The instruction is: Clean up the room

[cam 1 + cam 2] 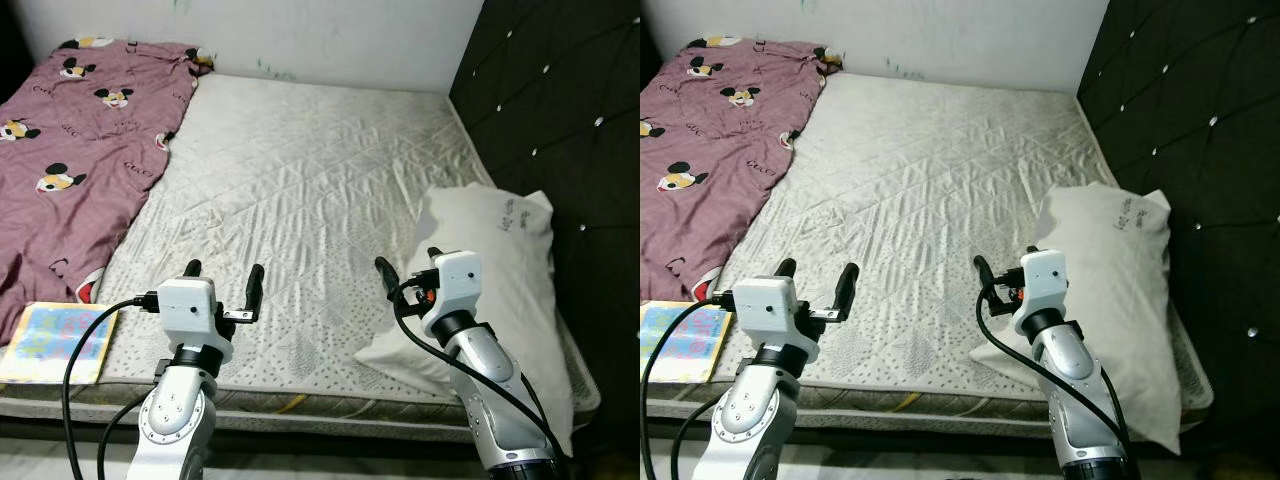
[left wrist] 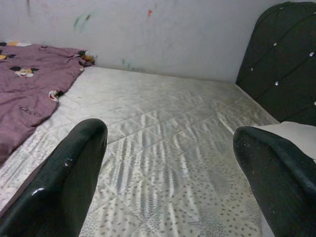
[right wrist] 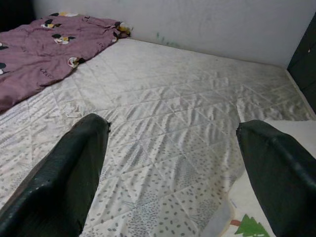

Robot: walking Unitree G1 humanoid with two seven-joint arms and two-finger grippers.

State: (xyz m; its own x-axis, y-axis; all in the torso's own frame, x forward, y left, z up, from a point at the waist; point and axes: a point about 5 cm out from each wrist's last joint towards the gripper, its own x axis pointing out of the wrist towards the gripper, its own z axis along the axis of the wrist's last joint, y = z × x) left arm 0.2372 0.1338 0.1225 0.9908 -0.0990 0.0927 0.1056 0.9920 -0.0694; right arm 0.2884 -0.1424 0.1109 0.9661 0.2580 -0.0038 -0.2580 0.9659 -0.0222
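Observation:
A white quilted mattress (image 1: 300, 170) lies before me. A purple blanket (image 1: 70, 150) printed with cartoon mice is spread over its left part. A white pillow (image 1: 500, 270) rests on the right side by the headboard. A colourful book (image 1: 58, 340) sits at the front left corner. My left gripper (image 1: 225, 275) hovers open over the front edge of the mattress, holding nothing. My right gripper (image 1: 408, 262) is open too, over the pillow's left edge, nothing between its fingers. The right wrist view has the pillow's corner (image 3: 276, 143) beside one finger (image 3: 74, 173).
A black tufted headboard (image 1: 560, 100) rises along the right side of the bed. A pale wall (image 1: 330, 40) with faint marks runs behind the far edge. The middle of the mattress is bare quilted fabric.

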